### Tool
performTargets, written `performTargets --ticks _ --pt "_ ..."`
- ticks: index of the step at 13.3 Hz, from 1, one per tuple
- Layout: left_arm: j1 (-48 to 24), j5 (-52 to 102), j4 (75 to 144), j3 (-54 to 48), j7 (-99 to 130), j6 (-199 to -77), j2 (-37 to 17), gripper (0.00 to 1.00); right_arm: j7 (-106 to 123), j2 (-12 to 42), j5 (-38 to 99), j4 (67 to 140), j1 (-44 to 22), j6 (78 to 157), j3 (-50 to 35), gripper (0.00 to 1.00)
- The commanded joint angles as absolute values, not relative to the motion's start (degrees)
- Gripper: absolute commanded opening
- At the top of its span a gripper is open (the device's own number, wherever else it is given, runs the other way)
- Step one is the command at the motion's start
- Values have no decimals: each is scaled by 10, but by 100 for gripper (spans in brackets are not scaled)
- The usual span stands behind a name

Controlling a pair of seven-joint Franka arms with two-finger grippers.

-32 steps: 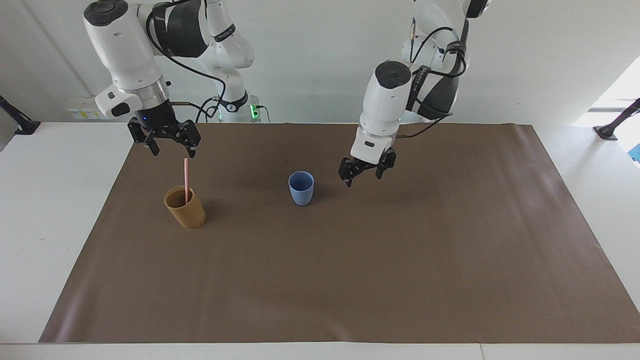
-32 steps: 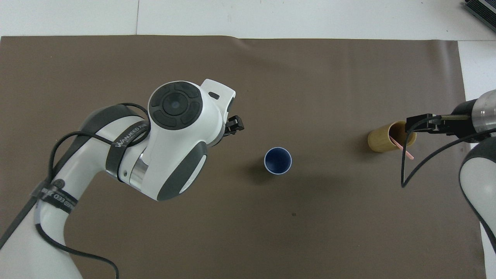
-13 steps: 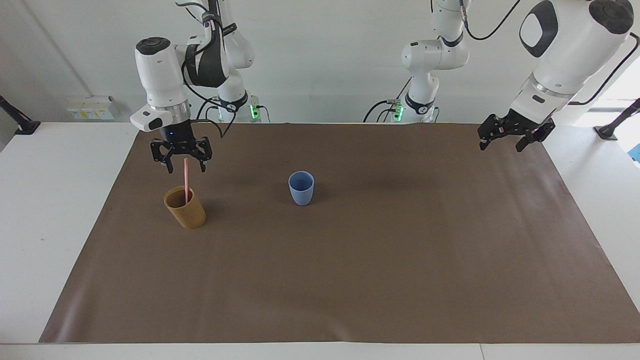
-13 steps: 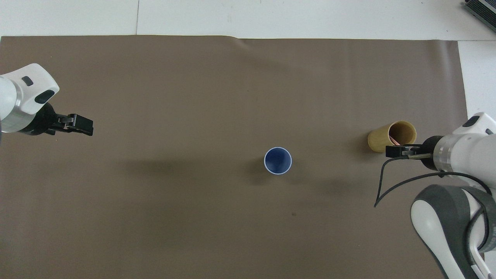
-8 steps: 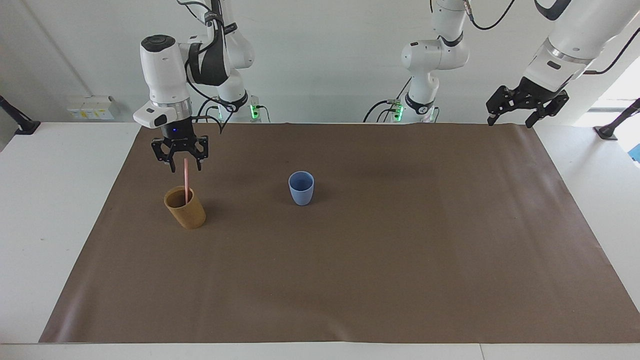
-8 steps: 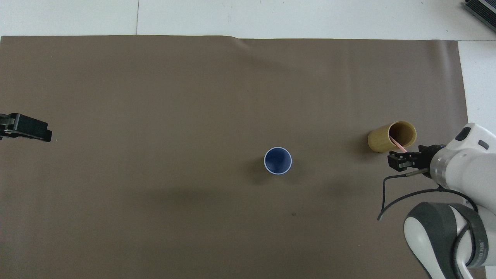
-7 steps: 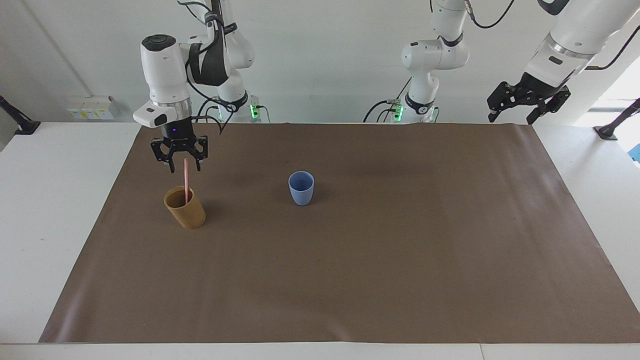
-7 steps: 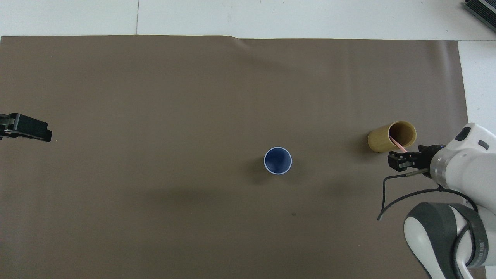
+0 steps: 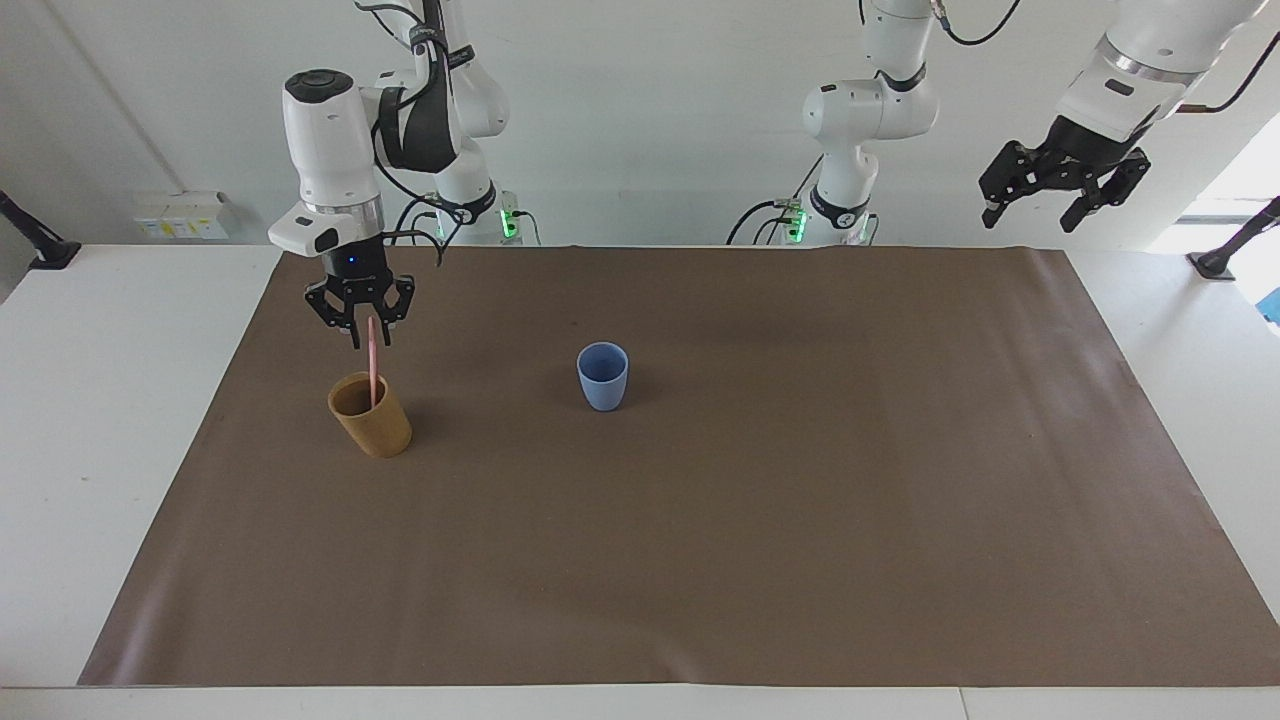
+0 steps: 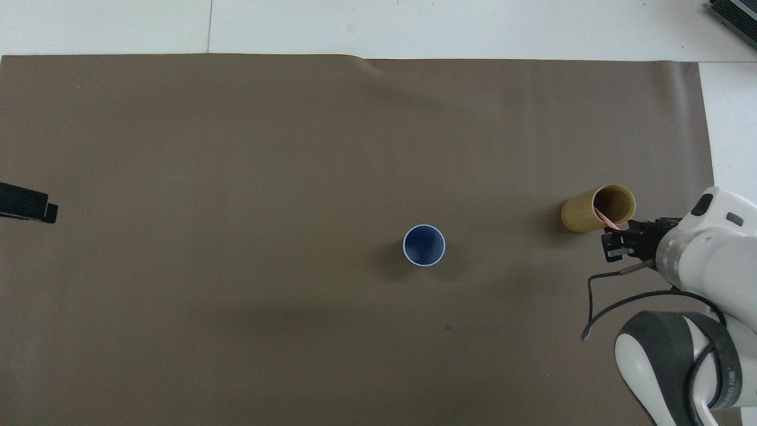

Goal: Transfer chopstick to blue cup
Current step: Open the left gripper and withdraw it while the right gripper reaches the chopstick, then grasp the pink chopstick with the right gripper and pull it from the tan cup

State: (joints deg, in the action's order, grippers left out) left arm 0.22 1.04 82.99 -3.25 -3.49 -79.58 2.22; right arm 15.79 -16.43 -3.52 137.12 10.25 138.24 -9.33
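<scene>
One chopstick (image 9: 372, 365) stands in tan cup (image 9: 370, 415), upper left; right gripper (image 9: 369, 338) at its top, grip undeterminable; recommend straight vertical lift. Left gripper (image 9: 1062, 195) waits open, upper right

Facing camera high across from robots — overhead looks steeply down; both share the mat (image 9: 700, 520).

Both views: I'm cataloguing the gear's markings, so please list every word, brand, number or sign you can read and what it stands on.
Nothing is legible.
Grey strap on the right arm: pale lettering, too small to read.
Blue cup: no markings.
Tan cup: no markings.
</scene>
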Motion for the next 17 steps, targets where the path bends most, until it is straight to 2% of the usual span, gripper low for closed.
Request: performTargets --ticks 1,3,7,9,12,17 --pt "4 4 850 -34 -34 -793 37 100 193 -178 -41 1384 112 1379 -96 36" --pt "5 5 854 -33 -36 -795 39 100 207 -178 -41 1383 112 1366 -96 21" --pt "9 11 867 -33 -36 -804 38 100 207 -172 -41 1377 113 1369 -96 11" --pt "7 11 872 -33 -34 -804 40 100 208 -168 -41 1369 113 1367 -96 1" --pt "3 10 868 -34 -37 -801 40 100 207 -165 -41 1348 113 1343 -96 0" --pt "10 9 868 -33 -37 -801 40 100 200 -161 -32 1238 112 1152 -96 0"
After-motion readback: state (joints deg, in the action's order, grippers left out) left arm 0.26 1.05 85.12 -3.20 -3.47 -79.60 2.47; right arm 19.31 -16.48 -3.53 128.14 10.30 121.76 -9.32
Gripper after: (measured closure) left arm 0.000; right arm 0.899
